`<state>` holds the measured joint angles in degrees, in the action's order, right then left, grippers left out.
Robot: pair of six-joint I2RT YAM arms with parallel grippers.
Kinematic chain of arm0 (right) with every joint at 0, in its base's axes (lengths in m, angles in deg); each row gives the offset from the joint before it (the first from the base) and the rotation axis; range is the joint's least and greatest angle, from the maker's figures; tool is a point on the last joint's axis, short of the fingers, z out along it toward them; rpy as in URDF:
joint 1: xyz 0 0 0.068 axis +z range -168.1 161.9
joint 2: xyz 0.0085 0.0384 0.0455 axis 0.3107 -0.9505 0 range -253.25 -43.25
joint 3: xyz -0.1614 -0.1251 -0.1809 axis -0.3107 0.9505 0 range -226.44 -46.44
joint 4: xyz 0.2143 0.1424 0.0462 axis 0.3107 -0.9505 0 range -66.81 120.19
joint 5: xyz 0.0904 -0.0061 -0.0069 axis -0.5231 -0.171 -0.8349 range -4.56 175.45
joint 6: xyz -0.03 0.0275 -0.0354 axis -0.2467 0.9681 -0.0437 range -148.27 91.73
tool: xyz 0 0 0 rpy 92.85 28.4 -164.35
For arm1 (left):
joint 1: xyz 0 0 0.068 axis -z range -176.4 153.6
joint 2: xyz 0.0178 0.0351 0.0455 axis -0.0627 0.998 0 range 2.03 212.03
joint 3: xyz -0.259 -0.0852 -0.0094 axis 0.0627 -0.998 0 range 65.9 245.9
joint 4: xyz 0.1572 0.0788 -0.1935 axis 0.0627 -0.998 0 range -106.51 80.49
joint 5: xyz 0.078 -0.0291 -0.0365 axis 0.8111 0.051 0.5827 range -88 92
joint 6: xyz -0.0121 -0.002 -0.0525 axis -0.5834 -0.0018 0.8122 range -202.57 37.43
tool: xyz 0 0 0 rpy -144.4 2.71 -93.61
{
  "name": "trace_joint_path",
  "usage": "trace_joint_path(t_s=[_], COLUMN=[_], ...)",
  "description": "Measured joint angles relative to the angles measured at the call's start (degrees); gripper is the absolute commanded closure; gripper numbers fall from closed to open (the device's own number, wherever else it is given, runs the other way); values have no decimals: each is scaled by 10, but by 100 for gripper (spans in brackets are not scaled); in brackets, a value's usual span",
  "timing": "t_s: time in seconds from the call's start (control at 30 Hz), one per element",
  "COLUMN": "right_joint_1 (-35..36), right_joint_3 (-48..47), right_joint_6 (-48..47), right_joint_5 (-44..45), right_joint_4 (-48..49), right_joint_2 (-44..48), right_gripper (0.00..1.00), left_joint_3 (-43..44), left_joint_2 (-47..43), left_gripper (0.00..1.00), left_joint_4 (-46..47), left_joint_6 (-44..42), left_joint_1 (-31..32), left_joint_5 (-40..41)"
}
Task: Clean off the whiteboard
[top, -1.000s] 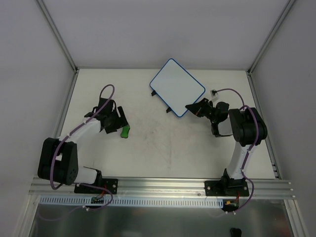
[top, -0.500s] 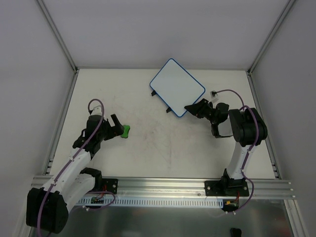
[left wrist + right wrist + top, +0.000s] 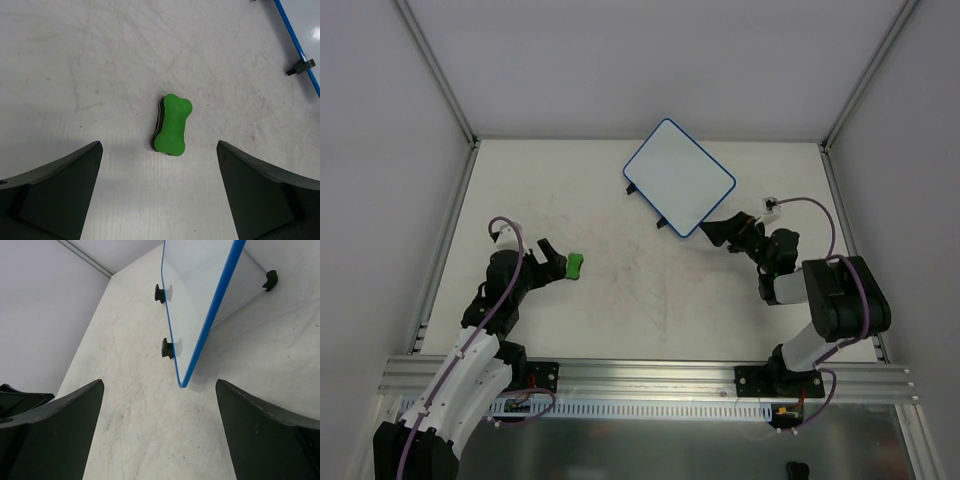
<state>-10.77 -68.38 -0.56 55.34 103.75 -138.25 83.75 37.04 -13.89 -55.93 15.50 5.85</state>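
Whiteboard (image 3: 679,178): lying far, right of centre, showing no scribbles; I am judging the wiping done.
Left claw (image 3: 159,146): I am holding it spread, empty; green eraser (image 3: 171,125) lying free just ahead.
Right claw (image 3: 160,382): gaping empty near the board's near corner, apart.
Views: my wrists are showing the feet (image 3: 167,348) close; only the top is showing the whole face.

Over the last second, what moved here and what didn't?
The left claw stayed open and turned near the green eraser. The right claw opened and backed slightly off the whiteboard corner. Eraser and whiteboard stayed put.
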Motion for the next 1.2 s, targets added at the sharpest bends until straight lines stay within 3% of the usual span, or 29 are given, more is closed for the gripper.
trace_joint_path(t_s=[0.2,0.6,0.87,1.2], right_joint_1=[-5,-8,-8,-8], right_joint_3=[78,116,146,152], right_joint_6=[-18,-146,-175,-175], right_joint_5=[19,93,158,184], right_joint_4=[-21,-421,-591,-620], right_joint_2=[150,610,662,657], right_gripper=[1,1,1,1], left_joint_3=[0,0,0,0], left_joint_2=[-2,4,6,22], left_gripper=[1,1,1,1], left_joint_4=[6,8,30,50], left_joint_6=[-5,3,9,9], left_joint_1=[0,0,0,0], left_joint_5=[3,0,-3,-3])
